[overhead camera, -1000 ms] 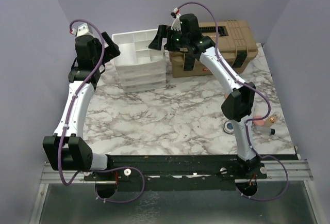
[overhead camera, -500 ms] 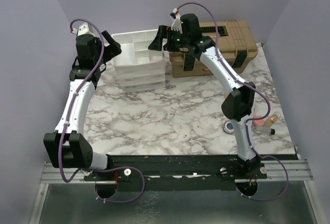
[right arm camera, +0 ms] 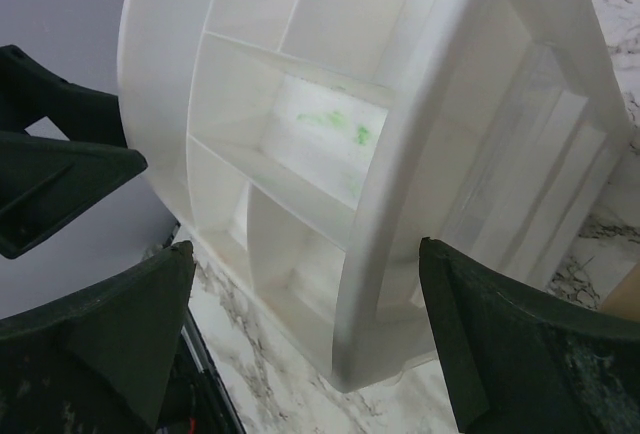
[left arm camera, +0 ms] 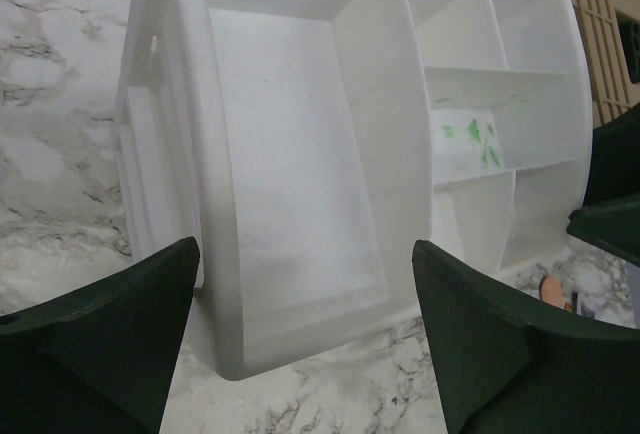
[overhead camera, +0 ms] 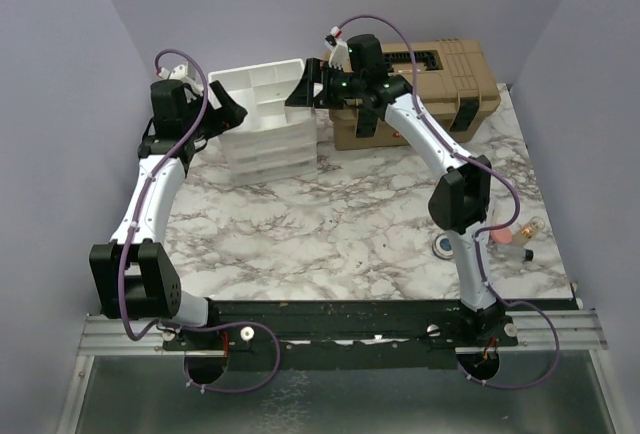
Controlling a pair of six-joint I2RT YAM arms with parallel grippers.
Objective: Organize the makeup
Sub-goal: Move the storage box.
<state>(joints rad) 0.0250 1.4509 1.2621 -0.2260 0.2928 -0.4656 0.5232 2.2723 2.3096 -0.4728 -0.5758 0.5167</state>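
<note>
The makeup lies at the table's right edge in the top view: a round blue-centred compact (overhead camera: 443, 245), a pink disc (overhead camera: 503, 237), a clear piece (overhead camera: 530, 227) and a small dark-tipped tube (overhead camera: 520, 253). A pink disc (left arm camera: 552, 291) shows at the lower right of the left wrist view. My left gripper (overhead camera: 228, 109) is open at the left side of the white drawer unit (overhead camera: 265, 124), its jaws wide over the unit's near corner (left arm camera: 305, 354). My right gripper (overhead camera: 305, 89) is open at the unit's right top edge (right arm camera: 305, 354). Neither holds anything. The palette and pencil are not visible.
The drawer unit's top tray (left arm camera: 300, 154) has several empty compartments, one with green smears (right arm camera: 335, 119). A tan toolbox (overhead camera: 440, 84) stands behind and right of the unit. The right arm's elbow (overhead camera: 460, 199) hangs over the table's right part.
My left gripper has moved right and closer to the drawer unit's left side. My right gripper has shifted slightly down. The unit has shifted slightly.
</note>
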